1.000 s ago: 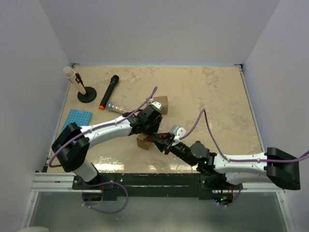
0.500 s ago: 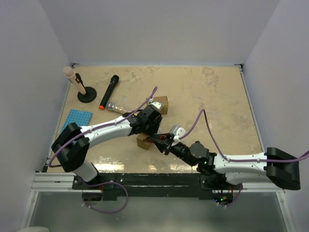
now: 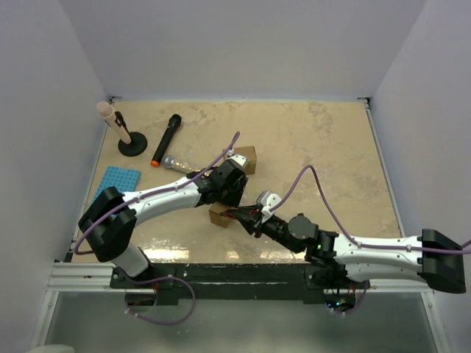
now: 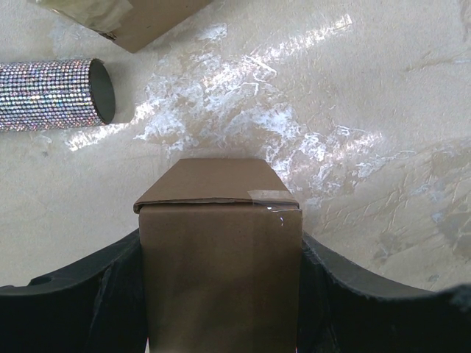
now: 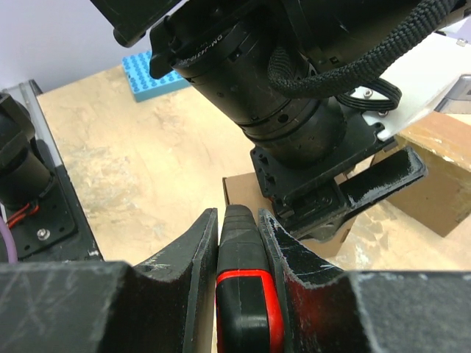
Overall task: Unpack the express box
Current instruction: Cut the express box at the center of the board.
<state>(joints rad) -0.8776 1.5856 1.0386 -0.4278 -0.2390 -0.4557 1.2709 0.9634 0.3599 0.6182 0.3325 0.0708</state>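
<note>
Left gripper (image 4: pixel 221 312) clamped on brown taped cardboard box (image 4: pixel 217 187), flaps shut, right gripper (image 5: pixel 239 224) pinching black-red tool (image 5: pixel 246 309)

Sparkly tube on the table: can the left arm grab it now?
Probably not yet. The left hand is clamped on the cardboard box; the sparkly tube lies nearby, unblocked.

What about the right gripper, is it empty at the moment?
No, the right gripper is closed on a black and red tool, which sits clamped between its jaws in the right wrist view.
</note>
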